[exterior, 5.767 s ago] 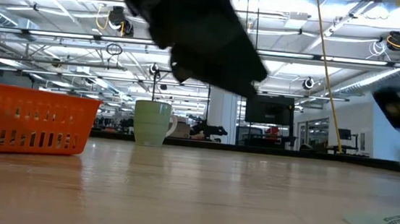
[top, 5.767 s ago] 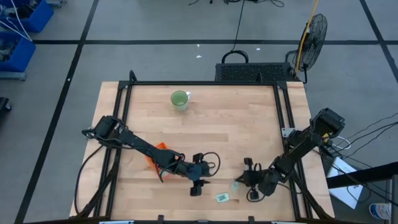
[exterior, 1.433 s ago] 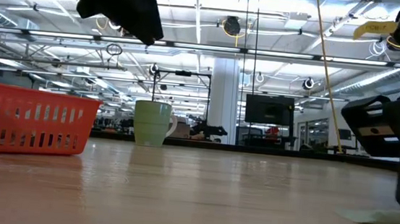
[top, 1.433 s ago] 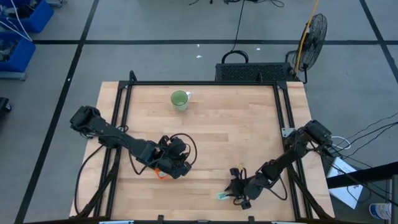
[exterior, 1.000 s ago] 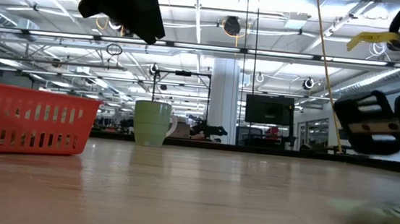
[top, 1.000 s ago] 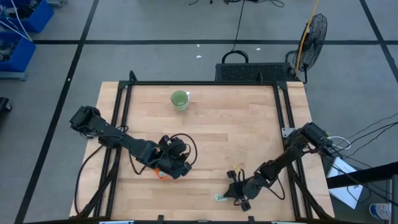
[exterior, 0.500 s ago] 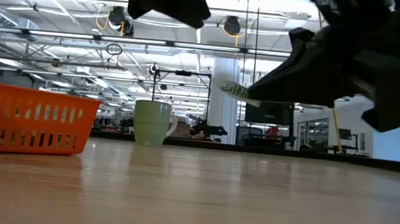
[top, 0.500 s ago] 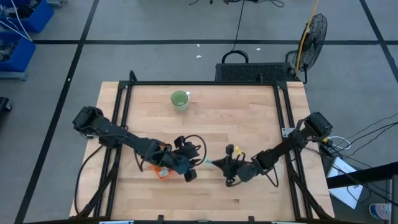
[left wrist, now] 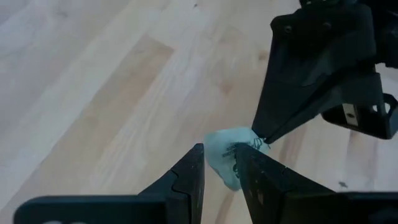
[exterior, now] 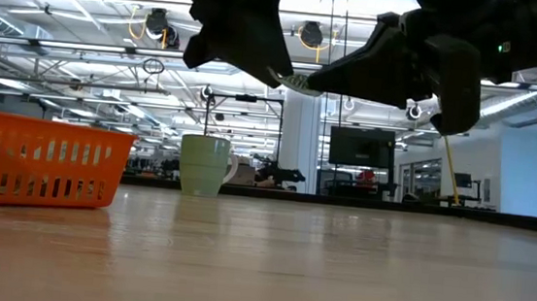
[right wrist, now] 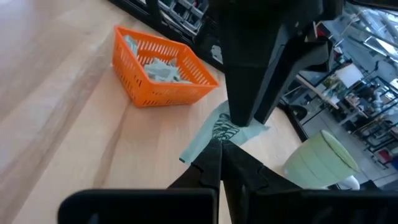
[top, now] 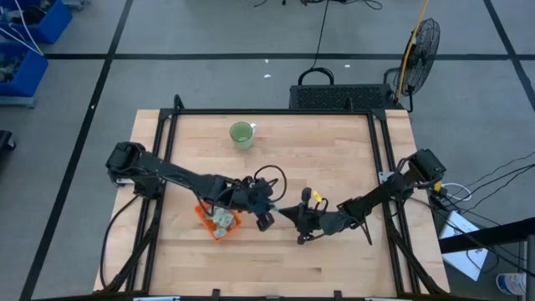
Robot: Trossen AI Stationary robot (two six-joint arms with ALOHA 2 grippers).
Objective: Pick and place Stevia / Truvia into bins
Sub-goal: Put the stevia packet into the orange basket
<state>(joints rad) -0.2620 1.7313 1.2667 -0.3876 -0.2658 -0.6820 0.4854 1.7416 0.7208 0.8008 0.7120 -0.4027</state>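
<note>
Free room, my side: bare tabletop (top: 334,159) from mid-table to the far edge, save the green cup (top: 242,134). Obstacles: my left gripper (top: 266,214) nose to nose with my right gripper (top: 284,212) mid-table; orange tray (top: 214,222) just beside them.

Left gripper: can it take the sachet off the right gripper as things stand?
Probably yes. The right gripper is shut on the sachet, held up mid-table. The left gripper is open, its fingers either side of the sachet's free end.
</note>
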